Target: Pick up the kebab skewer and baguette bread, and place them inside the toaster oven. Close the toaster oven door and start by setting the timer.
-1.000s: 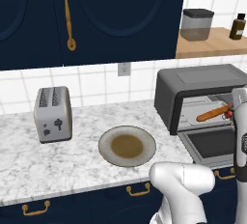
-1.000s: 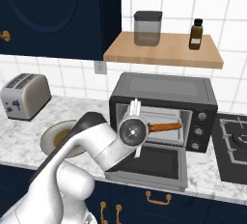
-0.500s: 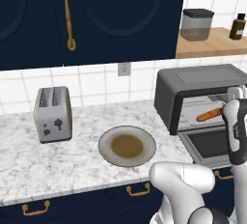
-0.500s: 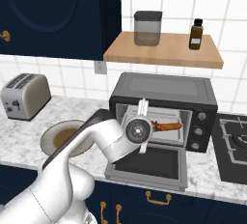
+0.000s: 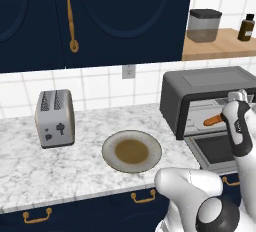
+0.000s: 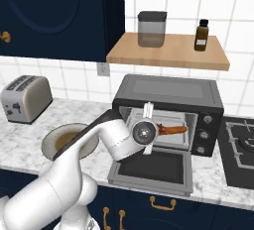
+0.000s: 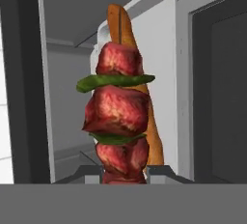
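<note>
- Baguette [image 6: 173,130] already lying inside toaster oven [image 6: 168,92].
- Tool [image 7: 124,175] pinching skewer [image 7: 118,121] at oven mouth, 12 o'clock of door [image 6: 151,167].
- Left: release, shut door, set timer.

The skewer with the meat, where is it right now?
In the hand view the skewer sits clamped in the gripper, at the open toaster oven, just in front of the baguette.

1. Your white arm's two-finger gripper [image 7: 124,171], closed on the red-chunked kebab skewer [image 7: 118,121], moved further into the open front of the dark grey boxy toaster oven [image 6: 168,92].
2. Your wrist rose higher in front of the slender orange-brown baguette [image 5: 213,120].
</note>
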